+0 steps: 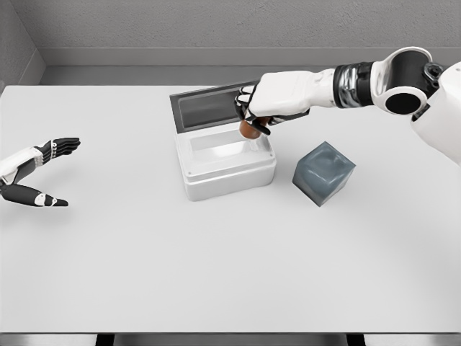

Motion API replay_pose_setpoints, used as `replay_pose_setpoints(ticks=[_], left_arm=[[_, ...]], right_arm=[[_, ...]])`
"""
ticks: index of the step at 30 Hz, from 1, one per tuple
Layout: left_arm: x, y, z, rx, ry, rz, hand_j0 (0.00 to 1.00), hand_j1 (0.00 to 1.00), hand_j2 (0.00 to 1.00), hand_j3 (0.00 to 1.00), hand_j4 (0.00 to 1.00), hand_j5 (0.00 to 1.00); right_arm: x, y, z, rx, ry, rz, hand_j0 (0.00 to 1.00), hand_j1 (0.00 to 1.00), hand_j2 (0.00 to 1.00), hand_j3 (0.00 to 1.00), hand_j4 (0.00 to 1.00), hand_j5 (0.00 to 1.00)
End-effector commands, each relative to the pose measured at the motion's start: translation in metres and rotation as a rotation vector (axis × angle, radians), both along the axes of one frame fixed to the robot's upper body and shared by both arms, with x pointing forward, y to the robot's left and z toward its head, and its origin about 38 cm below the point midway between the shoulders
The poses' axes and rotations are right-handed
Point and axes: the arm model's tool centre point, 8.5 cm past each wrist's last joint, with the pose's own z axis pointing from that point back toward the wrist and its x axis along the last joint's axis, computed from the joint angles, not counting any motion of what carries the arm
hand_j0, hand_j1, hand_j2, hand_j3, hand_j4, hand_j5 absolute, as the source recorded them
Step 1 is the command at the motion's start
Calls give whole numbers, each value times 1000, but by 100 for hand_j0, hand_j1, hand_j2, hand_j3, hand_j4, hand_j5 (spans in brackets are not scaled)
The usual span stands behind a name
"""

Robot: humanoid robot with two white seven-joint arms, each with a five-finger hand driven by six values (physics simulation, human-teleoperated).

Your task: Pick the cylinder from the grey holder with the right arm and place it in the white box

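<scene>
The right hand (253,115) has its fingers closed around the brown cylinder (249,131), holding it over the far right corner of the white box (227,176), so the open box lies directly below, left of the grey holder (324,173).

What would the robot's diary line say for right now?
right hand: shut on cylinder | over box, lid open | holder: empty, right of box | left hand: open, resting at table's left edge
</scene>
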Motion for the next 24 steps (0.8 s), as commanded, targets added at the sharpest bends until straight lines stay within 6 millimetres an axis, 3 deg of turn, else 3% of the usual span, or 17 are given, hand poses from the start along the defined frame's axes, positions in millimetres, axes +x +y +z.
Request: replay_pose_setpoints(ticks=[1,24], left_arm=[[0,1,1,-6,0,4,100,100,100,100,100,100],[0,1,1,-6,-1,4,100,100,100,100,100,100]], right_arm=[[0,-1,0,4,3,-4,15,15,15,15,15,15],[7,-5,-10,-9,30,-31,16,16,16,16,16,16]])
